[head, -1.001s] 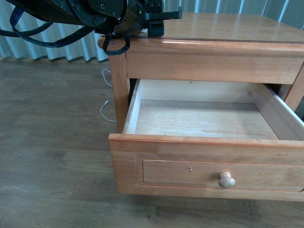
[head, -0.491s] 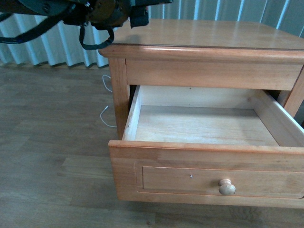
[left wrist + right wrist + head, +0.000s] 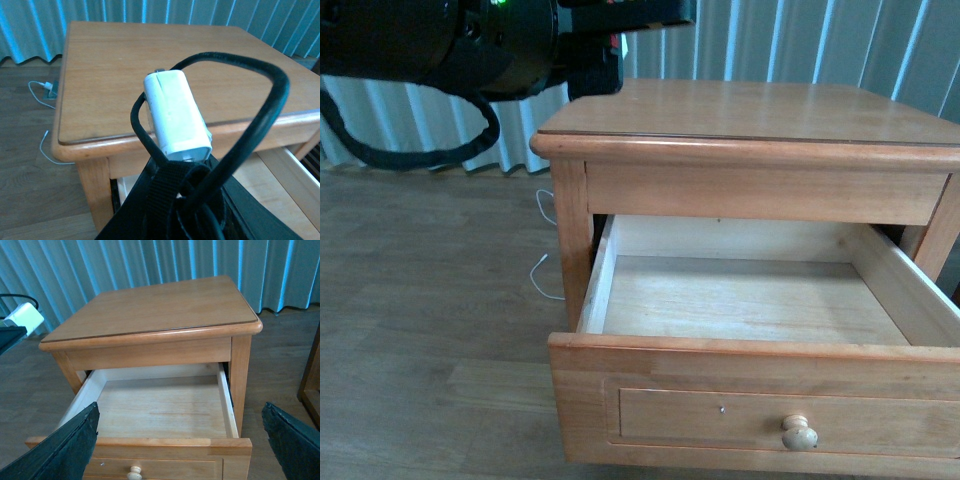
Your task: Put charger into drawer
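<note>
The charger (image 3: 177, 117) is clamped in the left fingers (image 3: 131, 220), its white block standing lengthwise out of them, black cable (image 3: 270, 100) looped round it. In the front view the left arm (image 3: 450, 45) fills the upper left of the frame, beside the cabinet's (image 3: 750, 110) top corner. The drawer (image 3: 750, 352) lies lower right of it, pulled open and bare inside. The right fingers (image 3: 75, 445) are spread wide, holding nothing.
</note>
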You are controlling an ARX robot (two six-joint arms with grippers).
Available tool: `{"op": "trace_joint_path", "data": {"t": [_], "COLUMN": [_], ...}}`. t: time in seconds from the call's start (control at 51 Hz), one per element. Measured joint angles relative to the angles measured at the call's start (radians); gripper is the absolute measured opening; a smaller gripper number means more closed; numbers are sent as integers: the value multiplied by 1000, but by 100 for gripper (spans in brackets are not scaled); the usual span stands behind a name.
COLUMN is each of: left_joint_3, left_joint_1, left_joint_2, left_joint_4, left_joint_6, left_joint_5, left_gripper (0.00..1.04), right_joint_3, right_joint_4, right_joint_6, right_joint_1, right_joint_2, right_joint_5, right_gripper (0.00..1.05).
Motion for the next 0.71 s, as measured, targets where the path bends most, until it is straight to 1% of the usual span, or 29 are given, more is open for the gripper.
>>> {"op": "trace_joint_path", "data": {"t": [0.157, 0.314, 0.53, 0.706], "left_joint_3": [-68, -72, 62, 166], "left_joint_1": [-35, -56, -89, -109], "left_joint_2": [-3, 107, 354, 476], "left_joint_4": [-11, -14, -39, -64], "left_joint_6": [22, 26, 11, -14], "left_joint_5": [18, 10, -34, -51], "left_gripper": [22, 22, 22, 22], "right_joint_3": [0, 0, 0, 0], "right_joint_4": [0, 0, 0, 0], "right_joint_6": [0, 0, 0, 0], "right_joint_1": [0, 0, 0, 0], "right_joint_2": [0, 0, 0, 0], "right_joint_5": [0, 0, 0, 0], "right_gripper": [97, 97, 97, 97]}}
